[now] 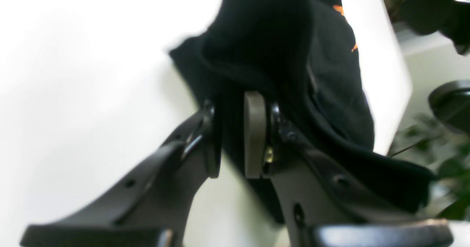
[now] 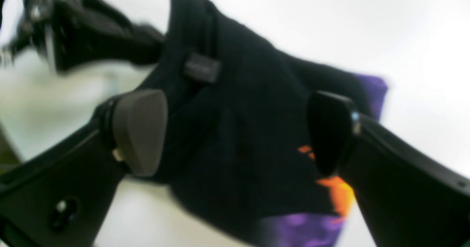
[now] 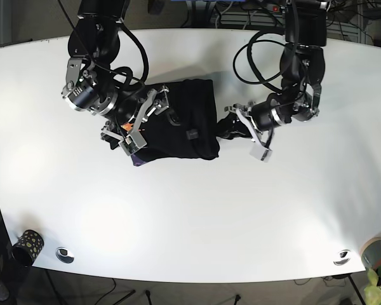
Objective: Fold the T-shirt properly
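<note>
The black T-shirt [image 3: 184, 117], with an orange and purple print, lies folded into a compact block mid-table. My left gripper [image 1: 234, 137] is nearly shut but holds nothing; in the base view this left gripper [image 3: 227, 128] sits at the block's right edge. My right gripper [image 2: 235, 133] is open, its pads spread wide over the T-shirt [image 2: 235, 104] with nothing clamped. From the base camera the right gripper [image 3: 145, 122] hovers over the block's left part. The left arm [image 2: 91, 30] shows blurred at the cloth's far corner.
The white table [image 3: 197, 210] reaches to every side of the shirt. A dark patterned cup [image 3: 28, 244] and a small metal disc [image 3: 65, 254] sit near the front left edge. Another disc [image 3: 341, 257] and a grey cup [image 3: 374, 251] are at the front right.
</note>
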`<state>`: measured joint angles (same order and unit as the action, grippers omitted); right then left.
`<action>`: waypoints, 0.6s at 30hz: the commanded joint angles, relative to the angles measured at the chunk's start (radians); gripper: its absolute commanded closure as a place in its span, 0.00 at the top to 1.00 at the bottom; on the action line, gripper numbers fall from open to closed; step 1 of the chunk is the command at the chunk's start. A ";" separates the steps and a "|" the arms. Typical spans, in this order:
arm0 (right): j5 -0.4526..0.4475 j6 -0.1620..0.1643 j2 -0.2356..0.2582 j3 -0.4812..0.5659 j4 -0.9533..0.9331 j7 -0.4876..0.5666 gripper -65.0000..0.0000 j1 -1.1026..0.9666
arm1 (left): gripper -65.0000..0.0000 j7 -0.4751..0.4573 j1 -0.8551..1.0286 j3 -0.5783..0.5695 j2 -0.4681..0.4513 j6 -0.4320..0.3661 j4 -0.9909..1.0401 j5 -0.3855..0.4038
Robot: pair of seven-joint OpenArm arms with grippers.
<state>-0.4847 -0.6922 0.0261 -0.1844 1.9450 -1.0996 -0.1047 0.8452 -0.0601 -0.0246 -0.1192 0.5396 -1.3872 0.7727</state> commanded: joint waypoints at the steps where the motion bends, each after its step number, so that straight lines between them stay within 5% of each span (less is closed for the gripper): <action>1: -0.064 -0.006 0.031 0.004 0.014 0.023 0.88 0.010 | 0.15 0.006 -0.013 0.021 -0.079 0.032 -0.050 0.017; 11: -0.095 -0.006 0.036 0.170 -0.183 0.051 0.85 -0.017 | 0.15 0.004 0.016 0.081 -0.268 0.084 -0.157 0.012; 18: -0.095 -0.006 0.053 0.300 -0.267 0.131 0.73 0.000 | 0.15 0.004 0.018 0.067 -0.287 0.080 -0.202 0.009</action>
<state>-0.5541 -0.6922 0.0669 0.1066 1.6592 -0.9985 -0.1253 0.8707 -0.0280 0.0494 -0.3935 0.6113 -1.5661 0.7635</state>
